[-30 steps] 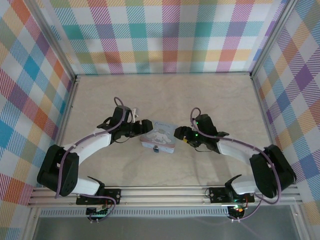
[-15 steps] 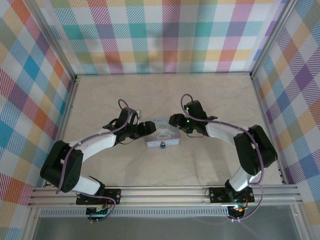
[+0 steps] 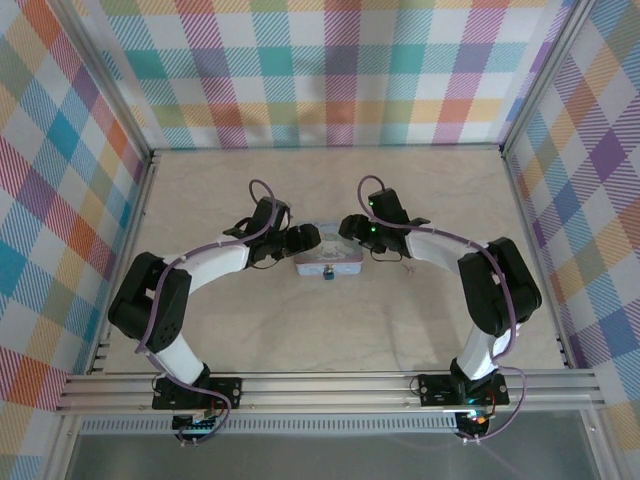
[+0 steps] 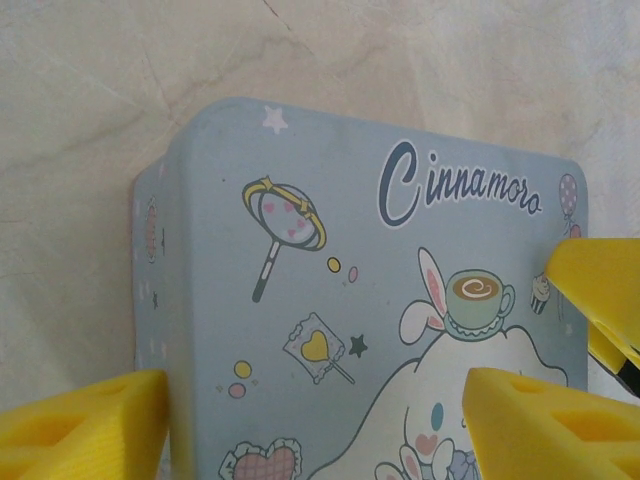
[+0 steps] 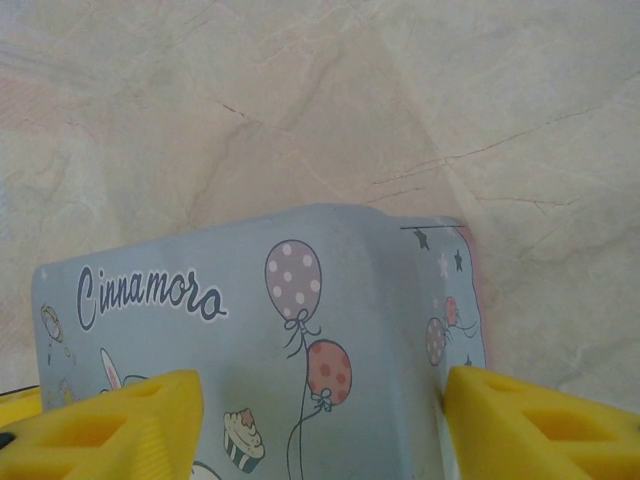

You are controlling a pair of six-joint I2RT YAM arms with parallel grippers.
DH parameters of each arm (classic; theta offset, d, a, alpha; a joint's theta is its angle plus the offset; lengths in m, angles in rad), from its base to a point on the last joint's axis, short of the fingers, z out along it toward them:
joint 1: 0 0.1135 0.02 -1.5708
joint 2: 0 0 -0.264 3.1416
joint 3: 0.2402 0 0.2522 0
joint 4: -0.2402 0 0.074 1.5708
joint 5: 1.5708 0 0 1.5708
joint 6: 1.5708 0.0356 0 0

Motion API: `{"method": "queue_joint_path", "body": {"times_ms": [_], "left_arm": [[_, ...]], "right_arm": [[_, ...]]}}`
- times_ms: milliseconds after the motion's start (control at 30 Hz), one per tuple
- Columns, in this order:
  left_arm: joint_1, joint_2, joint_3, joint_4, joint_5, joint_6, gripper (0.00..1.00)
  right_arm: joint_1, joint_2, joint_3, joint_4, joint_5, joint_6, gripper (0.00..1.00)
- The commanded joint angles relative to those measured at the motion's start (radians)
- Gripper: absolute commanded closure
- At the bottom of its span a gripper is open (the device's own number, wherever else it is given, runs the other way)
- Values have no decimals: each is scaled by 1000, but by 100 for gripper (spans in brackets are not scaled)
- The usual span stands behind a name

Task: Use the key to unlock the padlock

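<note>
Left gripper (image 4: pixel 315 400) and right gripper (image 5: pixel 322 390) both spread, straddling tin (image 4: pixel 220 300) corners — nothing pinched. Brace tin steady; padlock (image 3: pixel 327 273) on near wall must face out for key

A cream, marble-veined stone-look tabletop (image 3: pixel 250 330) spans the middle of the top view, its grey and brown veins showing closely in both wrist views. A pale blue rectangular metal tin (image 3: pixel 328 256) printed with cartoon pictures lies flat on it, lid up, just above frame centre. A tiny blue-teal padlock (image 3: pixel 327 272) sits at the tin's lower edge; whether it touches the tabletop cannot be told.
</note>
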Motion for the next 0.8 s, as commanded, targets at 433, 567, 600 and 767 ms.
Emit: {"method": "queue_joint_path", "body": {"times_ms": [433,567,600,767], "left_arm": [[-19,-131,-18,-39,-65,29,14],[-18,-183,-39,-63,-92,36,14],[-18,-197,-44,-70,-97,37,13],[-18,-297,-90,-137,-129,41,13]], "right_arm": [[1,-88,-7,-93,-26,-50,25],[-1,-139,-40,-99,-22,-51,23],[-1,-152,-50,-103,-21,-54,22],[-1,-256,-91,-172,27,-88,21]]}}
